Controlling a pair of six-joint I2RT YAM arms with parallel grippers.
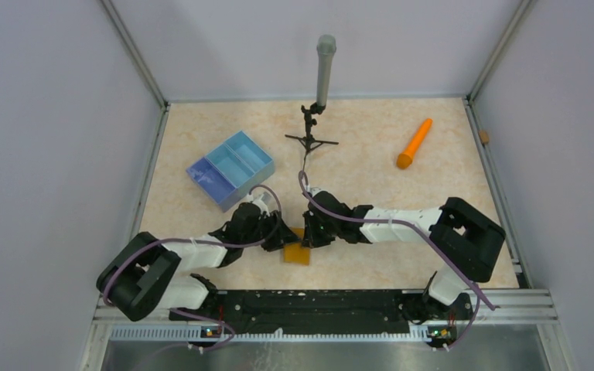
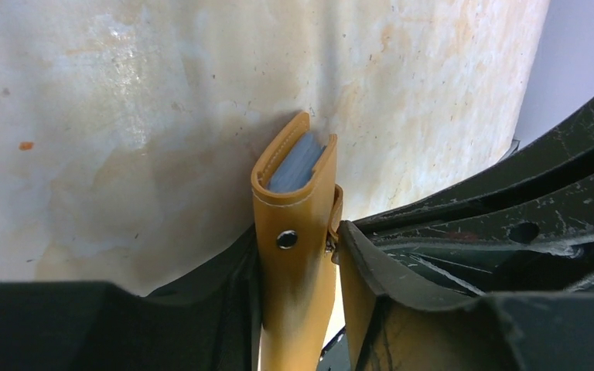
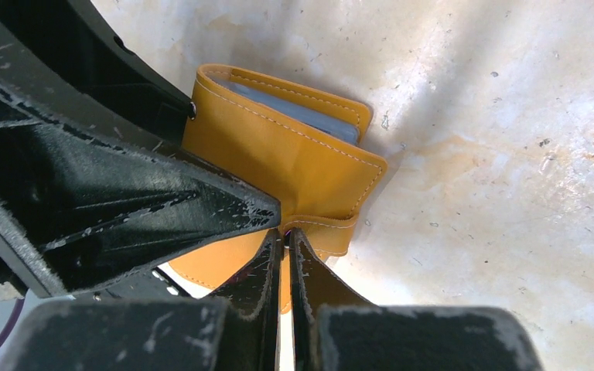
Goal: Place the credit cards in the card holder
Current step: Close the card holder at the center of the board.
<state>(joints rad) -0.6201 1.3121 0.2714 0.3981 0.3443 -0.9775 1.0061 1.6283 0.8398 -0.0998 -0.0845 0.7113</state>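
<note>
Both sides of the folded card holder [image 1: 297, 253] are flanked by the left gripper [image 2: 298, 232], half open around it, at the table's [image 1: 379, 162] front middle. The right gripper [image 3: 285, 236], squeezed nearly shut, pinches its tab [image 3: 332, 232].

Blue tray [image 1: 240, 158], orange stick [image 1: 414, 144], grey cylinder [image 1: 325, 69], tripod [image 1: 311, 140]

Both arms reached inward, wrists nearly meeting — right gripper [image 3: 285, 232] pinched shut on the card holder [image 3: 278, 154]; left gripper [image 2: 295, 236] straddled it, not yet gripping.
</note>
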